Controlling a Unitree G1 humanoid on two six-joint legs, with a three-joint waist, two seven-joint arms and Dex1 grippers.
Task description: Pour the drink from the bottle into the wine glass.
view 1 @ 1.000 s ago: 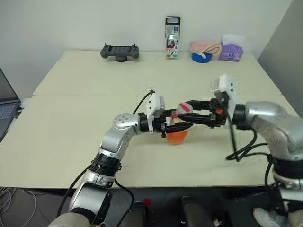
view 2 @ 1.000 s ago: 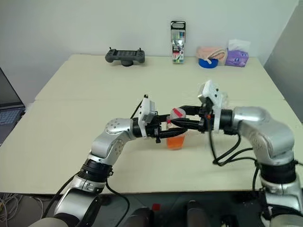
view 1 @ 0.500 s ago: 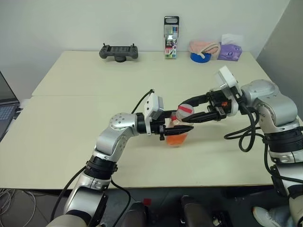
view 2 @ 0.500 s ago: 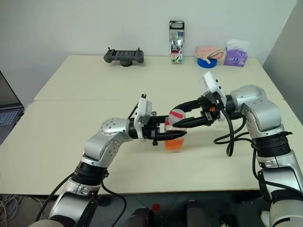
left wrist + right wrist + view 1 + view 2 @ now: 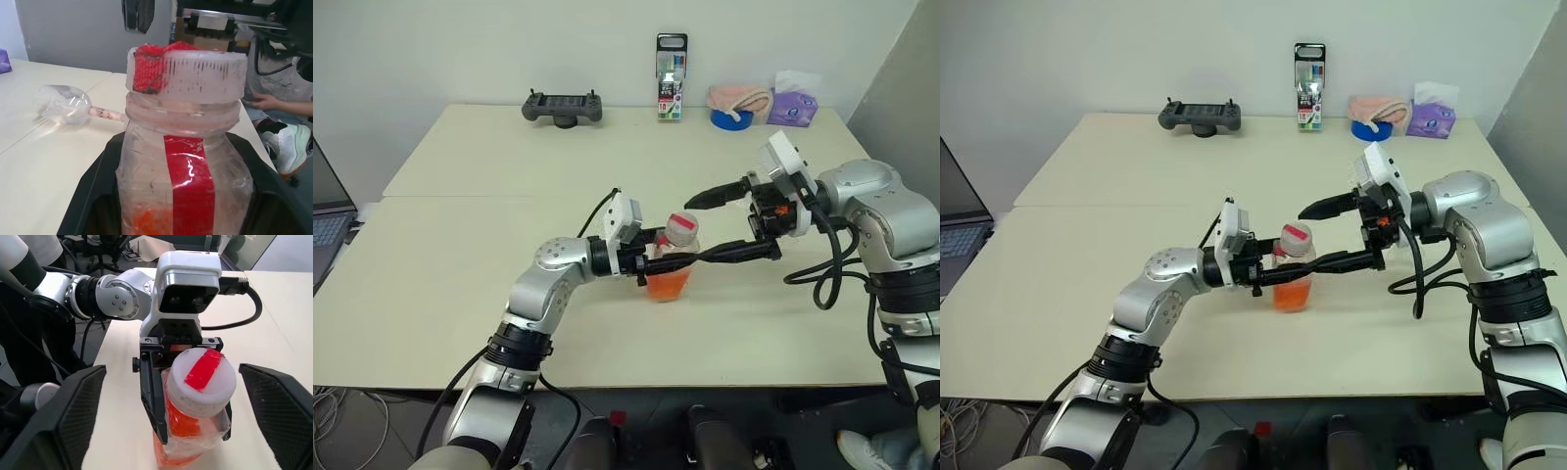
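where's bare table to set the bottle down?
Bare: the table's whole left half, and the stretch between the bottle and the back row. Crowded: back edge, with controller, marker box, cloth, tissue pack.

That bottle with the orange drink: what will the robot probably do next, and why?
Probably close the right gripper on the cap and twist. The left gripper clamps the bottle, the cap is on, and the open right fingers straddle it.

The bottle (image 5: 671, 262) stands on the table (image 5: 460, 245) between the 2 arms.
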